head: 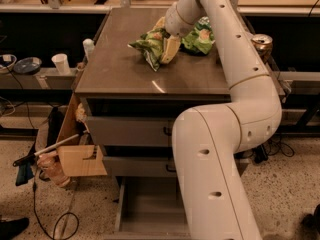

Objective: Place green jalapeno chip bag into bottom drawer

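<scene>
The green jalapeno chip bag [149, 48] is a dull olive-green bag at the back middle of the brown cabinet top [125, 69]. My gripper [169, 45] reaches down from the right onto the bag's right end and is closing on it, with one pale finger [171, 50] in front of the bag. The bag's left end touches the top or hangs just above it. The bottom drawer [145, 211] stands pulled open near the floor, a plain grey tray, partly hidden by my arm [215, 159].
A brighter green bag [201, 36] lies just right of the gripper. A can [262, 42] stands at the far right. Two wider grey drawers [130, 131] are shut. A white cup [61, 63] and a cardboard box [75, 154] are on the left.
</scene>
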`<state>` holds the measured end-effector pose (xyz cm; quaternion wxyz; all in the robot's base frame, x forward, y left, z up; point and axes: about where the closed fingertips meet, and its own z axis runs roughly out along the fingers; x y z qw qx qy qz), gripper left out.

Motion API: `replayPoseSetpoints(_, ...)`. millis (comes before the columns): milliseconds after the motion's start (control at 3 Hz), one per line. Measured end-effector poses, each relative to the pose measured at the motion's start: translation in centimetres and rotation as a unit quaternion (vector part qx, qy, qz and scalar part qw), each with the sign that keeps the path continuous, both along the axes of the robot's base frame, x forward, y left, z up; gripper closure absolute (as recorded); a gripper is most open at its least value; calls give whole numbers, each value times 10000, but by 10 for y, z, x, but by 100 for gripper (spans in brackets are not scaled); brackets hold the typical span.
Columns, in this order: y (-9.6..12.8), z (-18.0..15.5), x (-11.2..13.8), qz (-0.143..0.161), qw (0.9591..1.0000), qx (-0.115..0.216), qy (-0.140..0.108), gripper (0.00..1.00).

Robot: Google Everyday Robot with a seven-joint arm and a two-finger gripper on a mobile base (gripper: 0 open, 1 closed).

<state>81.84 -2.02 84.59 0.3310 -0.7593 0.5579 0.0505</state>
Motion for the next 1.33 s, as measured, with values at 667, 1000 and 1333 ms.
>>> replayPoseSetpoints(667, 0, 0, 0, 0, 10000, 0, 0, 96)
replayPoseSetpoints(1000, 0, 0, 0, 0, 10000, 0, 0, 100)
replayPoseSetpoints(1333, 0, 0, 0, 0, 10000, 0, 0, 100)
